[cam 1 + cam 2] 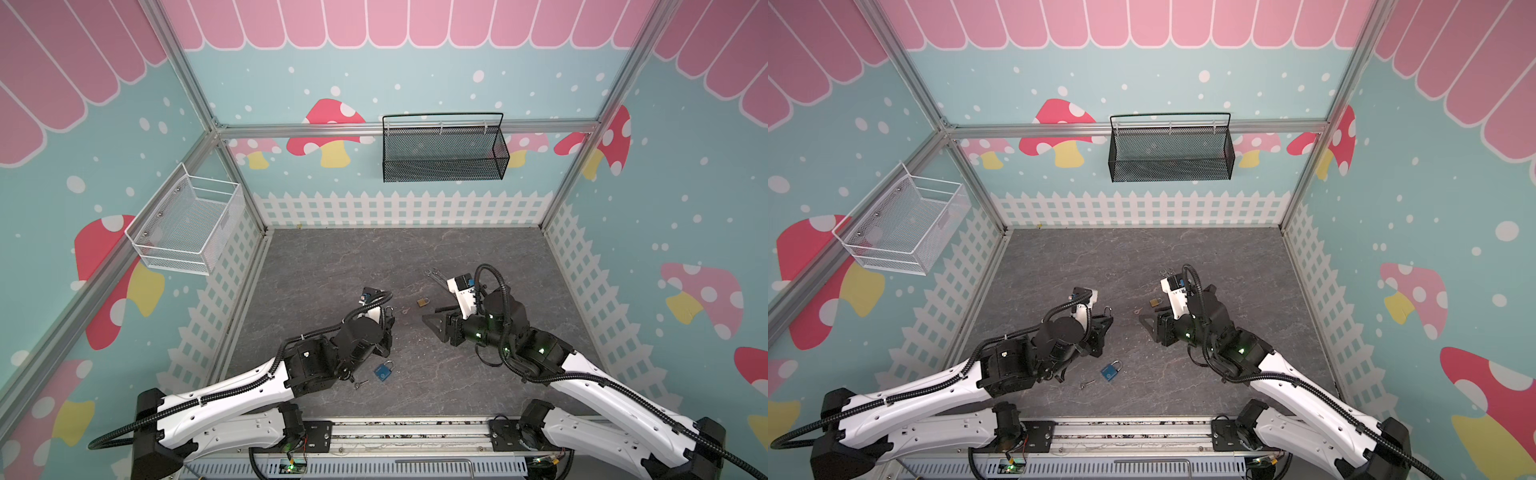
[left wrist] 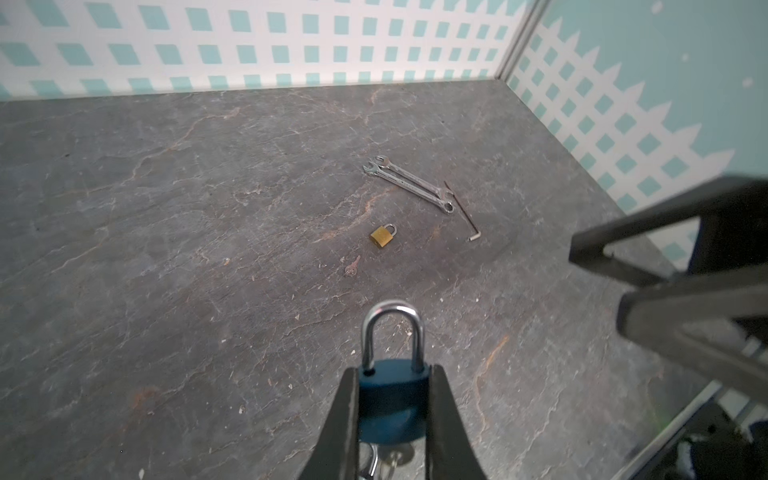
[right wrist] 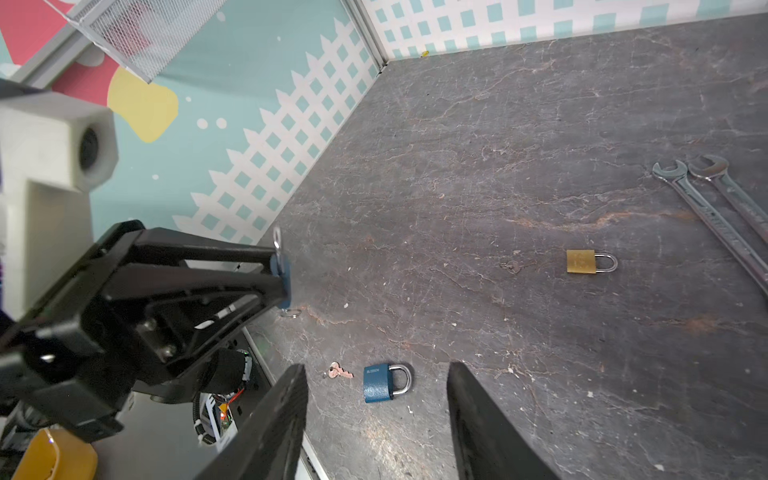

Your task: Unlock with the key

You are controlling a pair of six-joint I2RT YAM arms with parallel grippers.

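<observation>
**Top views:** left hand (image 1: pixel 388 318) closed on the held blue padlock (image 1: pixel 1108 312), left of the centre of the grey worktop (image 1: pixel 332 266); right hand (image 1: pixel 1150 314) faces it, near but apart, nothing in it; loose blue padlock (image 1: pixel 383 371) flat on the near part of the worktop beside the left arm, silver key (image 1: pixel 360 383) just beside it; brass padlock (image 1: pixel 423 301) further back between the hands, small key (image 1: pixel 406 311) near it; wrenches (image 1: pixel 436 276) partly hidden by the right wrist.

**Left wrist view:** body of the held blue padlock (image 2: pixel 392 399) clamped between both fingers; shackle (image 2: pixel 392 332) seated in the body, pointing out past the fingertips; key ring (image 2: pixel 374 461) shows under the body, too hidden to tell whether a key sits in the keyhole; beyond lie the brass padlock, small key, two wrenches side by side and a hex key (image 2: pixel 464 214) just beside them.

**Right wrist view:** right hand's fingers (image 3: pixel 486 424) stand wide apart, empty; the loose blue padlock and silver key lie on the worktop beyond them; the left hand grips its padlock edge-on, key ring dangling beneath.
</observation>
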